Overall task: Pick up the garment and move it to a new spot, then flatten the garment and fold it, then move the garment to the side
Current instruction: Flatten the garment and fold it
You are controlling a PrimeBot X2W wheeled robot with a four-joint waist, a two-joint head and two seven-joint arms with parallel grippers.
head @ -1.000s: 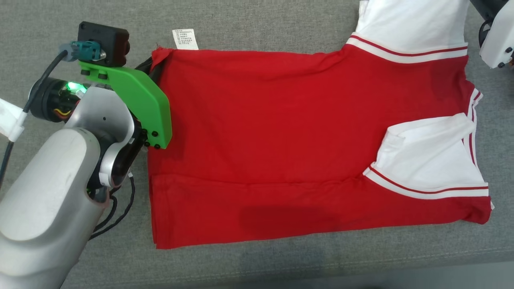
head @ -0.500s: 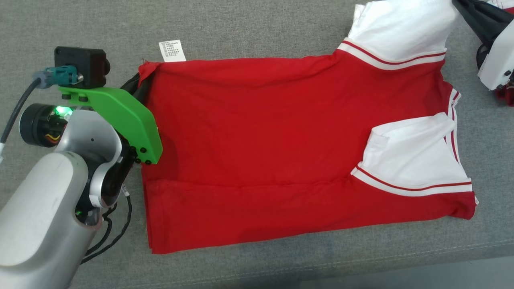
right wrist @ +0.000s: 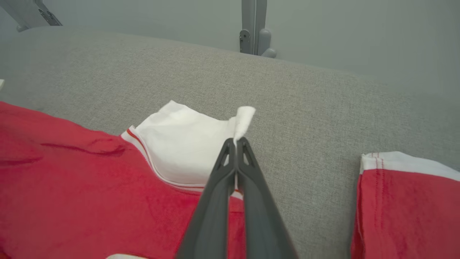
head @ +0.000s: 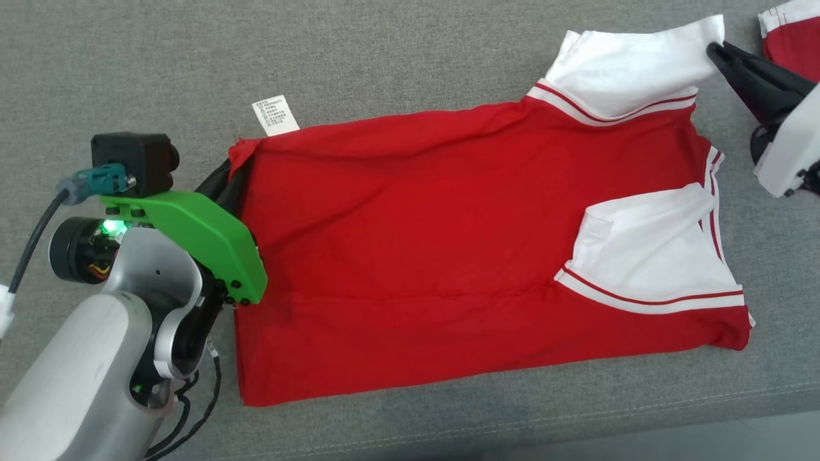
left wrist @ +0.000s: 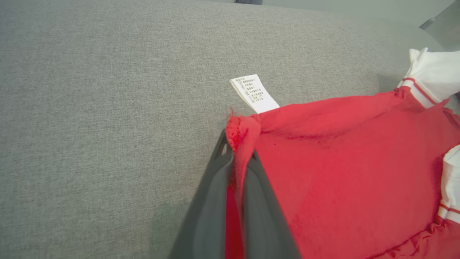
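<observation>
The garment (head: 435, 256) is a red shirt with white, red-striped sleeves, lying mostly flat on the grey cloth surface (head: 384, 51). A white care label (head: 275, 115) sticks out at its far left corner. My left gripper (head: 234, 169) is shut on that red hem corner (left wrist: 239, 133), and in the left wrist view the cloth runs between its fingers (left wrist: 212, 201). My right gripper (head: 714, 51) is shut on the tip of the far white sleeve (right wrist: 244, 118), which lifts slightly off the surface. The other white sleeve (head: 647, 250) lies folded onto the red body.
A second red-and-white folded piece of cloth (head: 791, 35) lies at the far right, close to my right gripper, also seen as red cloth (right wrist: 406, 208) in the right wrist view. The front edge of the grey surface (head: 576, 422) runs along the bottom. A grey metal post (right wrist: 253, 27) stands beyond the far edge.
The garment's far side has been drawn nearer, so it sits lower in the head view. Both grippers keep hold; the far edge now slants and the far sleeve shows in full.
</observation>
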